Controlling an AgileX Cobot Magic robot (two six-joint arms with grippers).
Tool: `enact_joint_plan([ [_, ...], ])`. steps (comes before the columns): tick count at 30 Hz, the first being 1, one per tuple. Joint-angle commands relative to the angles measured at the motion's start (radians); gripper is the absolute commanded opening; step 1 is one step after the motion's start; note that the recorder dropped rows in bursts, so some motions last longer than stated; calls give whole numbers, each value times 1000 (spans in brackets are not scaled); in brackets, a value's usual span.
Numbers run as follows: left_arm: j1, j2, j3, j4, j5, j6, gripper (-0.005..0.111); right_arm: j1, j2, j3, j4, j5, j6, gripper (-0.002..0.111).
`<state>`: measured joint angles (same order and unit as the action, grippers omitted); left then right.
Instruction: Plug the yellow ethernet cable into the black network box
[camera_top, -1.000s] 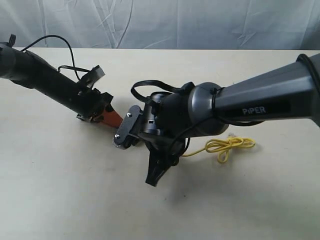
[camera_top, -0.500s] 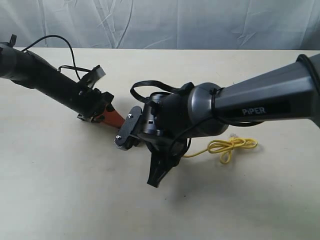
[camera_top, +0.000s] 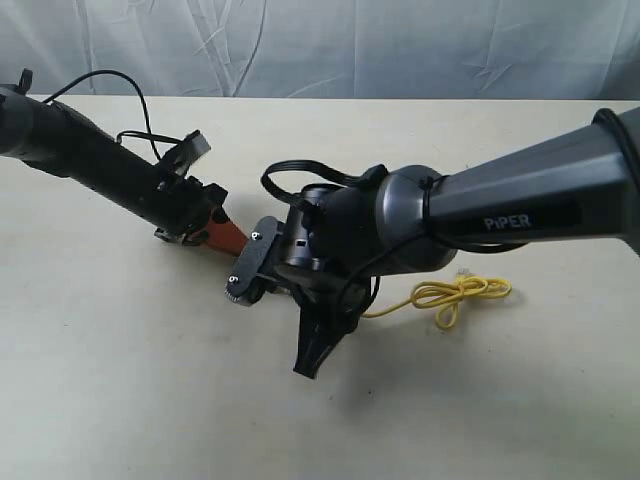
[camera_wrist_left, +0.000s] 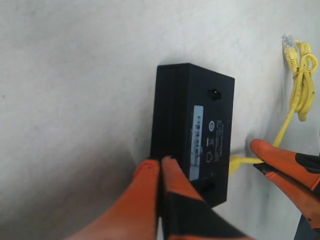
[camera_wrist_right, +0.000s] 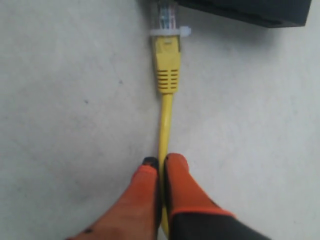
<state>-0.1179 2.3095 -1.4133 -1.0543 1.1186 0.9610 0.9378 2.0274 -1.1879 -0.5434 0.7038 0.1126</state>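
Exterior, arms: left gripper (camera_top: 228, 238), orange-fingered, and right arm (camera_top: 500, 215) converge mid-table (camera_top: 120, 400); the arm hides what lies under their meeting point.
Exterior, cable: yellow ethernet cable (camera_top: 462, 293), tied slack lying right of the arms, one strand running in under the arm.
Right wrist, grip: right gripper (camera_wrist_right: 161, 162) pinched tight on the cord behind the plug (camera_wrist_right: 167, 50).
Right wrist, line: plug's long axis runs straight ahead from the fingers; clear tip at the edge of the black network box (camera_wrist_right: 250, 9), seating unclear.
Left wrist, hold: fingers together, tips at the box's near end; whether they pinch it, cannot tell.
Judgement: the right arm likely pushes along the plug axis while the left braces.
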Motion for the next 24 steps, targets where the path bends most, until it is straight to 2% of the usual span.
enact_joint_plan([
  [1,8,31,11,54,-38,-16,0,0,-9,-4,2,-10,-9,-1],
  [24,8,31,11,61,-32,-16,0,0,-9,-4,-33,-4,44,-1],
])
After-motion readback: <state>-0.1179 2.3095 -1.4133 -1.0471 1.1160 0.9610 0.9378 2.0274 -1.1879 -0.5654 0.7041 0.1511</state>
